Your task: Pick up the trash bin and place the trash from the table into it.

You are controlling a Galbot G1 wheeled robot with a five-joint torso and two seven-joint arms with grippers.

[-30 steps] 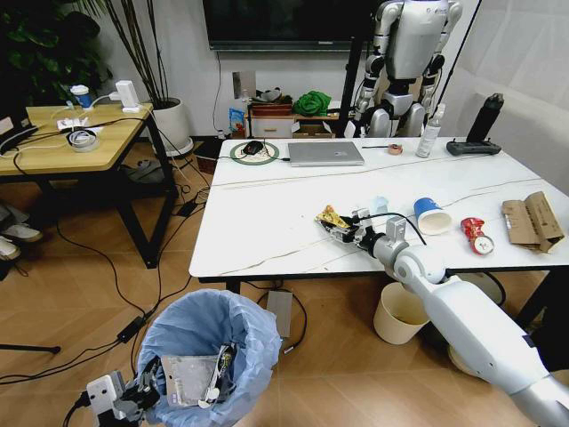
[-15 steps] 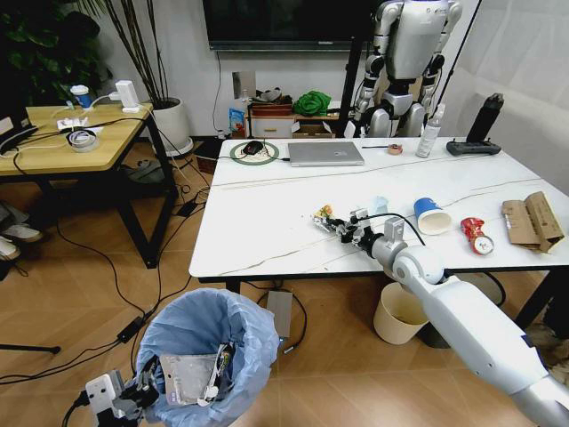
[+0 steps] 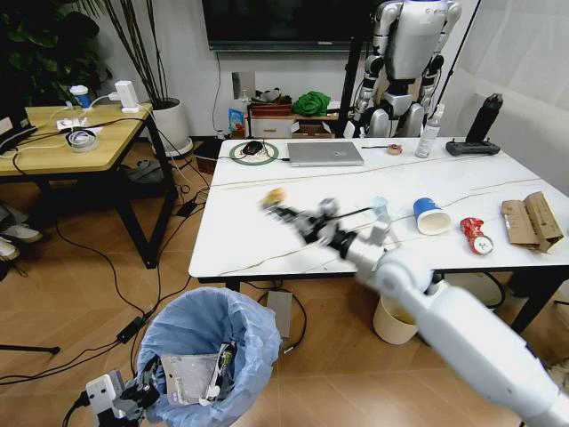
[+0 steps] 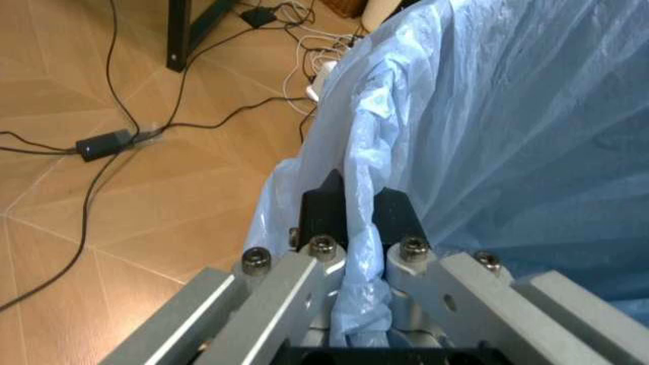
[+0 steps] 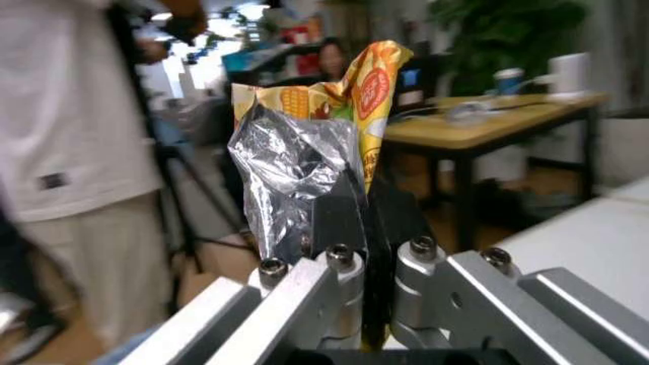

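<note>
The trash bin (image 3: 209, 356), lined with a crinkled light-blue bag, hangs low in front of the table, some litter inside it. My left gripper (image 3: 133, 396) is shut on its bag-covered rim (image 4: 350, 228). My right gripper (image 3: 286, 213) is raised over the white marble-look table (image 3: 258, 222), shut on a yellow and silver snack wrapper (image 5: 309, 144) (image 3: 273, 197). On the table's right part lie a pale-blue tissue (image 3: 380, 205), a blue-and-white paper cup (image 3: 431, 216), a crushed red can (image 3: 476, 235) and torn brown cardboard (image 3: 532, 220).
A grey laptop (image 3: 325, 153), a spray bottle (image 3: 430, 132) and a black controller (image 3: 473, 148) stand along the table's far edge. A cream bucket (image 3: 399, 313) sits under the table. A wooden-topped table (image 3: 71, 138) is at left; cables trail across the floor.
My right gripper has lifted the snack wrapper off the table and swung it left, toward the bin's side. The bin and left gripper have not moved.
</note>
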